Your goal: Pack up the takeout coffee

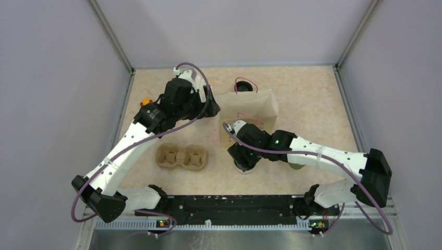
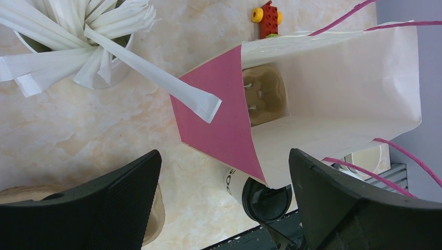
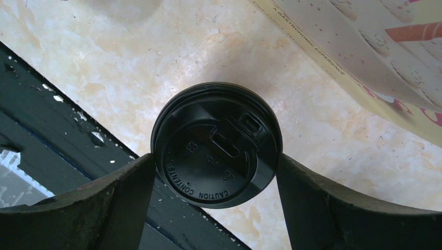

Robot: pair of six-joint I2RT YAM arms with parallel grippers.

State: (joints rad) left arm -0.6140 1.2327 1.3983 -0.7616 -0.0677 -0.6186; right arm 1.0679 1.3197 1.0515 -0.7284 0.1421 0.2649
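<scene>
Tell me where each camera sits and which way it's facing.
Top external: overhead from behind, looking down on the table; left arm, right arm show.
Left wrist: above the open paper bag, facing into it; left claw fingers frame it.
Right wrist: straight above the takeout coffee, right claw gripping its lid.
Shared: both wrist views show bag and coffee.

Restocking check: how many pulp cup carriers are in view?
2. One carrier lies on the table near the front edge; a second carrier sits inside the open paper bag. Others may be hidden beneath the arms.
</scene>
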